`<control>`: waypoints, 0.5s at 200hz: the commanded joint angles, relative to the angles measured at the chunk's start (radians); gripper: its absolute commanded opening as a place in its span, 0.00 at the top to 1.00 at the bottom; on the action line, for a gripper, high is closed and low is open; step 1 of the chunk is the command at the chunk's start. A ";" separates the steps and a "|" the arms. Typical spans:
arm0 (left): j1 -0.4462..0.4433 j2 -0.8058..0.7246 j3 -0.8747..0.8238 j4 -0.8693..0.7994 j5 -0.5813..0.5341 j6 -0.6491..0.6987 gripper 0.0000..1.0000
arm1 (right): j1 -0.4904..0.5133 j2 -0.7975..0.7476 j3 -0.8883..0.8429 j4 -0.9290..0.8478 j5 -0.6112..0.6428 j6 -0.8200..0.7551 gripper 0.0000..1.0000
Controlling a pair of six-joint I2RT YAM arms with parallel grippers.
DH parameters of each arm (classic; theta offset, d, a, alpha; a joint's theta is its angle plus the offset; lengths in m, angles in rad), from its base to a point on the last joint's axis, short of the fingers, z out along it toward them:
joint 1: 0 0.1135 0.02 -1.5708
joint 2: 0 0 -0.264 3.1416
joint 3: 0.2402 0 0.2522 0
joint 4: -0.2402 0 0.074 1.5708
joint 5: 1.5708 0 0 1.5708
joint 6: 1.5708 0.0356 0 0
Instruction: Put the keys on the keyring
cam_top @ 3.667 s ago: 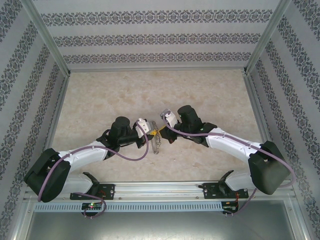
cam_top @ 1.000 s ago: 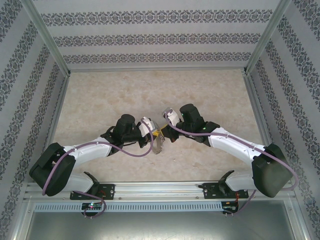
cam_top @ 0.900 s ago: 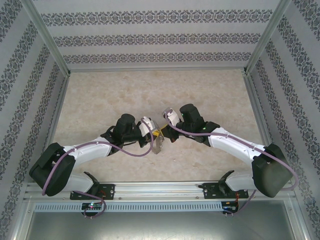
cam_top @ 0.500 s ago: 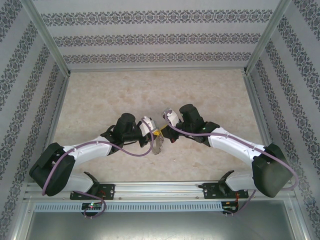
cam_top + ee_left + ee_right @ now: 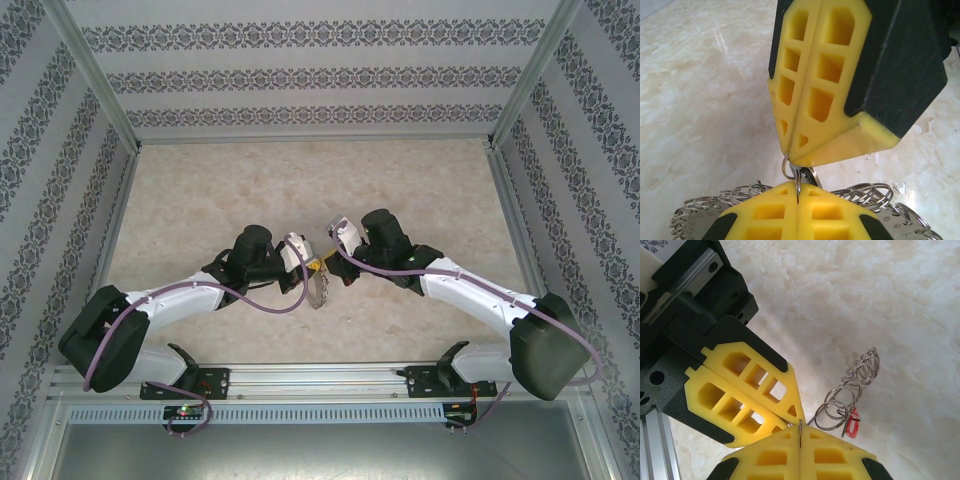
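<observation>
While left fingers (image 5: 790, 220) and right fingers (image 5: 810, 100) meet tip-to-tip | keyring (image 5: 865, 192) gripped by both

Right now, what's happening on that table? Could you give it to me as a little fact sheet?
Place: pale marbled table, patterned walls around it
Left gripper: shut, pinching a thin wire ring
Right gripper: shut, tip to tip with the left, also on thin ring wire
Keyring: bunch of small silvery rings by the meeting fingertips
Red key tag: right beside the rings
Stage: threading seems under way; whether the key is on cannot be told
</observation>
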 commanded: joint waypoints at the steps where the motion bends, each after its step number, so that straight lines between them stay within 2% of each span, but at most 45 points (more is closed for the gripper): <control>1: -0.008 -0.013 -0.003 0.005 -0.011 0.006 1.00 | -0.010 -0.032 -0.006 0.005 0.026 -0.003 1.00; 59: -0.008 -0.037 -0.030 0.041 -0.027 -0.008 1.00 | -0.014 -0.029 -0.020 -0.003 0.088 0.011 1.00; 100: -0.008 -0.060 -0.060 0.063 -0.041 -0.021 1.00 | -0.020 -0.025 -0.019 -0.007 0.088 0.018 1.00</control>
